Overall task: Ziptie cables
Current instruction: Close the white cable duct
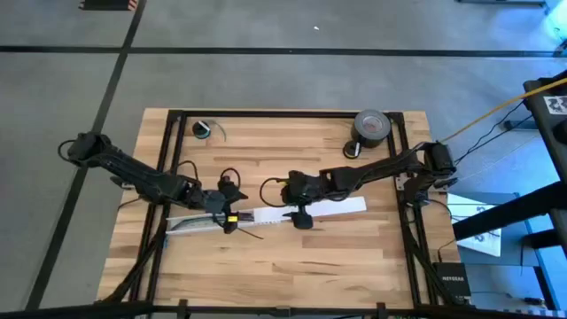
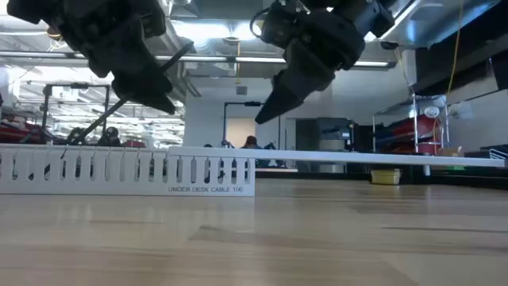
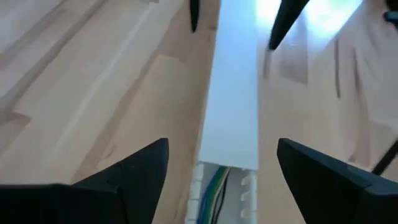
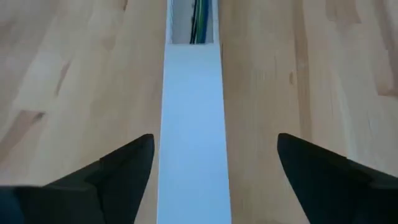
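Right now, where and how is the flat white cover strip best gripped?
Probably across its narrow width, from straight above: the cover strip is long, flat and thin, both long edges exposed. The right pincer hangs open astride it; the left pincer, open too, near its other end.
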Robot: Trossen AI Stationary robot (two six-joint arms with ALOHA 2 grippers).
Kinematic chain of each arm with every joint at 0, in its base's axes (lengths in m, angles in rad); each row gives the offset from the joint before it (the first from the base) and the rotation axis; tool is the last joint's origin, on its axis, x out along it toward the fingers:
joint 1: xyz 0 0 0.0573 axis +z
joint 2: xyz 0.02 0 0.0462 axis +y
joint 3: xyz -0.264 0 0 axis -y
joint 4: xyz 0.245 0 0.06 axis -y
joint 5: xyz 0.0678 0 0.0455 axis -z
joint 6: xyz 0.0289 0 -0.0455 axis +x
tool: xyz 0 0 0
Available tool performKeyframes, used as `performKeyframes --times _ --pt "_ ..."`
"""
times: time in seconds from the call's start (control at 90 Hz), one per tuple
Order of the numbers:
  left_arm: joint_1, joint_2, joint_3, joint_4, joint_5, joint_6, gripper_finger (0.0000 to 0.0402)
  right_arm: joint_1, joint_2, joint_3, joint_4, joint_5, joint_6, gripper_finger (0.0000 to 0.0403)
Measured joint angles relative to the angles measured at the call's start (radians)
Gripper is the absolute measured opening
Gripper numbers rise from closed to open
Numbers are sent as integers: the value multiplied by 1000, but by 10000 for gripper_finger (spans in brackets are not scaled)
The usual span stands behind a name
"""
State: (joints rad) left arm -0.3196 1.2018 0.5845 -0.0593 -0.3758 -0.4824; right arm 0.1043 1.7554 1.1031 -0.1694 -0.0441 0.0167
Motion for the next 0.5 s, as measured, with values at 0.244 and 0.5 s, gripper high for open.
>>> performKeyframes --times 0.244,0.5 --pt "-18 0 0 -19 0 -13 285 1 0 -59 2 -4 114 328" --pt "-67 0 -1 -37 -11 -39 285 2 -82 -136 10 -42 193 328"
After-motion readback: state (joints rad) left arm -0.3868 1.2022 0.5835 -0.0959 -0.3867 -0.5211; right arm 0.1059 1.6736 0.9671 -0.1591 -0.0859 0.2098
